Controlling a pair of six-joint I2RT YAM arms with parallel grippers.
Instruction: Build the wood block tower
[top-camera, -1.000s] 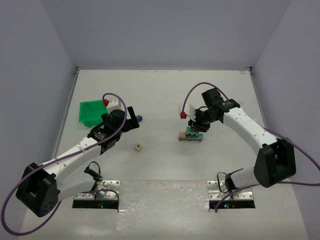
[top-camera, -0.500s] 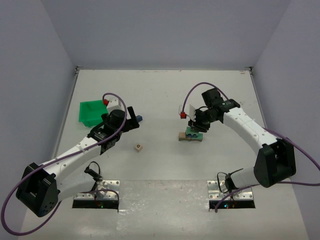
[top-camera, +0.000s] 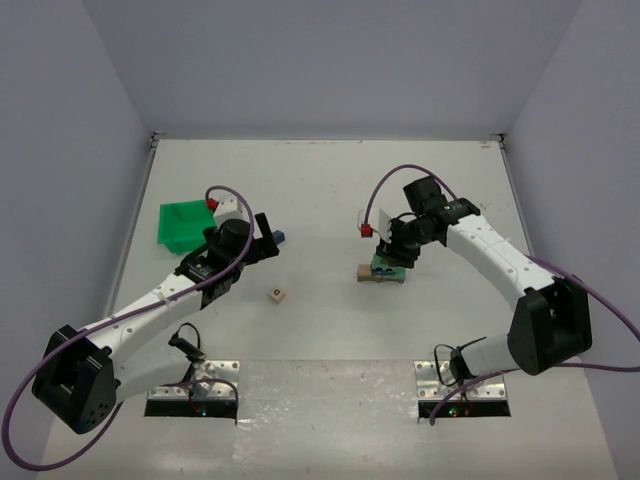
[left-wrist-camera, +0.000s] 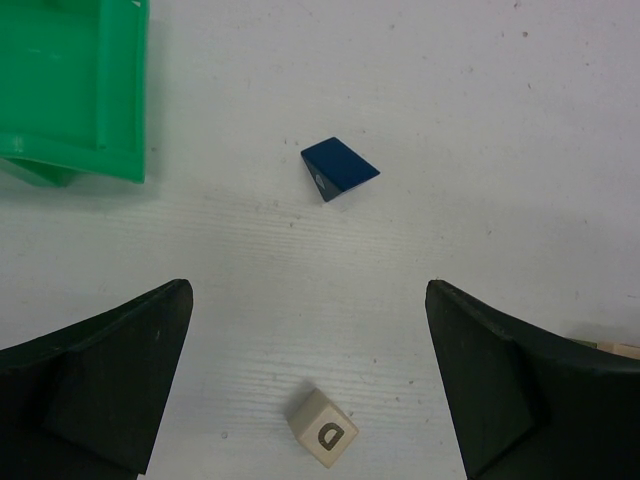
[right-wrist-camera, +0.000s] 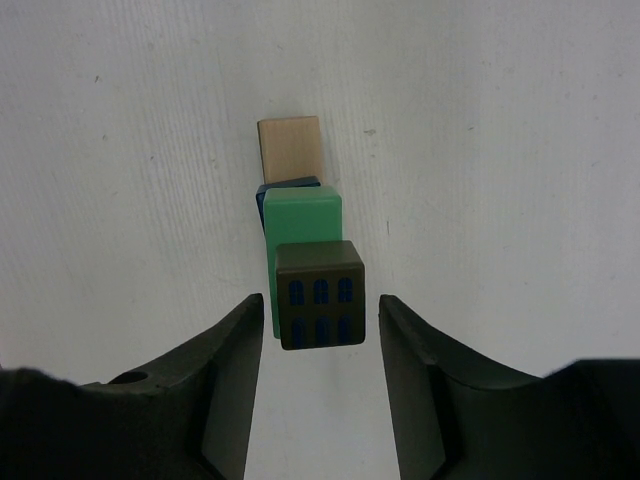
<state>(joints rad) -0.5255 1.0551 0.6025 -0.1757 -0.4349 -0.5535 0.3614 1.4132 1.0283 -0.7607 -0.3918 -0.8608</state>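
The wood block tower (top-camera: 382, 268) stands right of the table's middle. From above, the right wrist view shows a tan bar (right-wrist-camera: 290, 148) at its base, a blue piece (right-wrist-camera: 290, 184), a green block (right-wrist-camera: 302, 218) and a dark brown cube with blue windows (right-wrist-camera: 320, 295) on top. My right gripper (right-wrist-camera: 320, 305) straddles that cube, open, with a gap on each side. My left gripper (left-wrist-camera: 308, 290) hangs open over a tan cube marked D (left-wrist-camera: 322, 428). A blue wedge (left-wrist-camera: 340, 168) lies just beyond it.
A green plastic bin (top-camera: 185, 224) sits at the left. A red part of the arm sits just left of the right gripper (top-camera: 392, 252). The D cube (top-camera: 277, 295) sits between the two arms.
The right gripper's fingers have parted a little around the tower's top cube. Both arms and the loose blocks stay where they were.
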